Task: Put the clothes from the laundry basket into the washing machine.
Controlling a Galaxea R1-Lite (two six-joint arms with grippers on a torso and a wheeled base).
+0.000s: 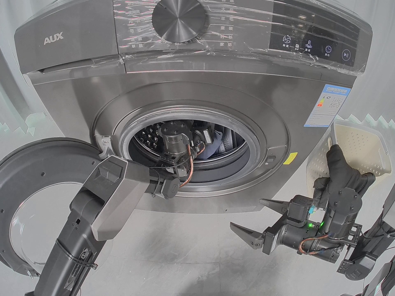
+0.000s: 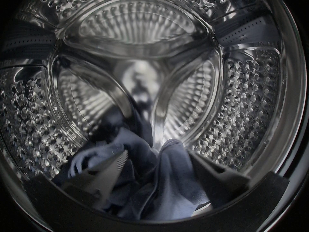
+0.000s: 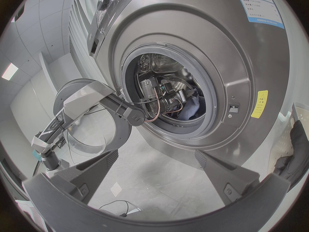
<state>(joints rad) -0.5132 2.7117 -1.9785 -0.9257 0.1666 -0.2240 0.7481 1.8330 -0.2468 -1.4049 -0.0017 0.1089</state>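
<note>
The grey washing machine stands with its round opening uncovered. My left arm reaches through that opening, and my left gripper is open deep in the steel drum, its fingers either side of a heap of blue clothes on the drum floor. The same blue clothes show past the wrist. A white laundry basket leans at the right with a black garment draped over its rim. My right gripper hangs open and empty, low in front of the machine, left of the basket.
The machine's round door is swung fully open to the left, beside my left arm. Bare grey floor lies below the machine front, with a cable and a small white scrap on it. The basket and black garment sit at the right.
</note>
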